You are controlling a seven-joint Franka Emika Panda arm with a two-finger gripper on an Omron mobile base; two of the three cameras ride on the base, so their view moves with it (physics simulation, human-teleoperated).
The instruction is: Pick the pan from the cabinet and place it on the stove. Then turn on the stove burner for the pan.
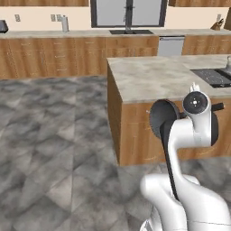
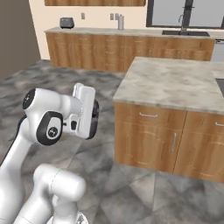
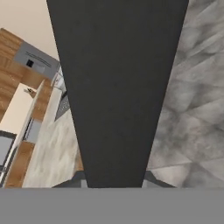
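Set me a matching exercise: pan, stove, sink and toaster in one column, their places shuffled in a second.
1 pan
2 stove
3 sink
4 toaster

A below the window
B left end of the back counter
C set into the island top
D held in the gripper, off every counter

Pairs: 1-D, 2-C, 3-A, 4-B.

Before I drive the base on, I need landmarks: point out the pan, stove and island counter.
pan (image 1: 161, 118): left base view, round underside.
stove (image 1: 211, 76): left base view, black glass top.
island counter (image 2: 175, 83): right base view, bare marble top.
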